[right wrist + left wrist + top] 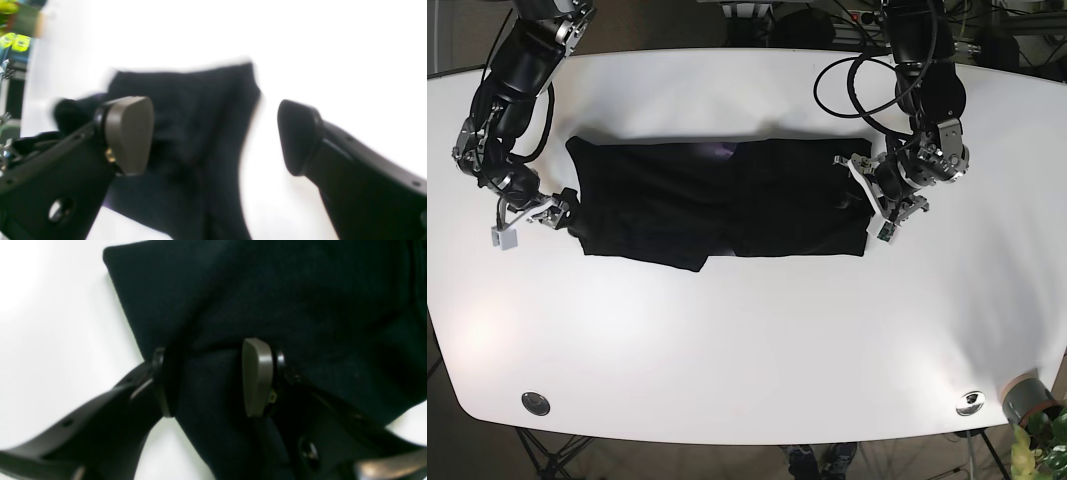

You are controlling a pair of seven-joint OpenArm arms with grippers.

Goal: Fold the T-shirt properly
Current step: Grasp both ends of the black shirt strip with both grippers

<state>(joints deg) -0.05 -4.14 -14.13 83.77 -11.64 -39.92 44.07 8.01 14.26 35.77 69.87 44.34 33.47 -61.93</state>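
shirt (717,205) lies long axis left-right, one gripper at each end. left gripper (213,380) is part open on the cloth at the right end; right gripper (215,136) gapes wide (empty) at the left end.

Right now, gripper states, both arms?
Left gripper: part open on the T-shirt, fabric bunched between its pads.
Right gripper: open, holding nothing, at the shirt's edge.

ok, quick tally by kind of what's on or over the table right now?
T-shirt, dark, lying flat in a long band: 1
Robot hands at its ends, the left hand and the right hand: 2
White table: 1
Round metal fittings near the table's front edge: 2
Total: 6
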